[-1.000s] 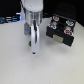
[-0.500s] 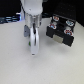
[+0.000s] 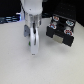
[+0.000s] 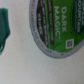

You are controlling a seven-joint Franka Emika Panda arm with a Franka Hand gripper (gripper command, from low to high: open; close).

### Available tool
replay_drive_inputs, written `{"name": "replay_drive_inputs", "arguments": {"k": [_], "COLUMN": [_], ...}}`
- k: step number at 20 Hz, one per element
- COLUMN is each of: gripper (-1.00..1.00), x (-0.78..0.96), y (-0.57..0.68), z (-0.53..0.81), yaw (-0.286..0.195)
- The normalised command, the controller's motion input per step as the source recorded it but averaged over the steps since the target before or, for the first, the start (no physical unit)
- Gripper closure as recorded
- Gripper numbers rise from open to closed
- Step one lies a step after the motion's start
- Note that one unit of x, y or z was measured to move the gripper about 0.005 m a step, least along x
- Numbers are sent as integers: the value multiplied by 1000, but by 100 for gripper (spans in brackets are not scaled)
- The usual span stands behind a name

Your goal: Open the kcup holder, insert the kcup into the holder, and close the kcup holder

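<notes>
**Hand low over the pod, drawer standing open**

Because the white Franka arm (image 3: 31, 10) reaches straight down near the middle of the pale worktop (image 3: 12, 62), its hand (image 3: 34, 51) hangs just above the surface, a posture that suits picking up something small from above. In the exterior view only a green bit of the small pod shows, just left of the fingers. The wrist view fills the gap: the round green foil lid of the white kcup (image 4: 56, 25), printed "DARK MAGIC", lies close below the camera on the pale surface, lid up, which is how it would need to sit to be taken from above and dropped into a round slot. A blurred teal shape (image 4: 5, 27) at one edge of that view is too soft to name. Whether the hand is spread or closed on the pod, I cannot tell; the fingertips are too blurred in both views.

Further to the exterior view's right, toward the far edge of the worktop, stands the black boxy kcup holder (image 3: 61, 29). Its drawer appears pulled out, with round slots showing, so the opening step looks done and the pod awaits transfer.
</notes>
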Motion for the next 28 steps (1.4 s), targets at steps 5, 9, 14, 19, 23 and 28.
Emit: {"name": "replay_drive_inputs", "arguments": {"k": [5, 9, 14, 19, 23, 28], "gripper": [100, -100, 100, 100, 100, 100], "x": [-282, -242, -41, 49, 79, 93], "y": [0, 0, -36, 200, 406, 446], "z": [-62, 24, -17, 514, 852, 884], "yaw": [22, -62, -63, -19, 10, 22]}}
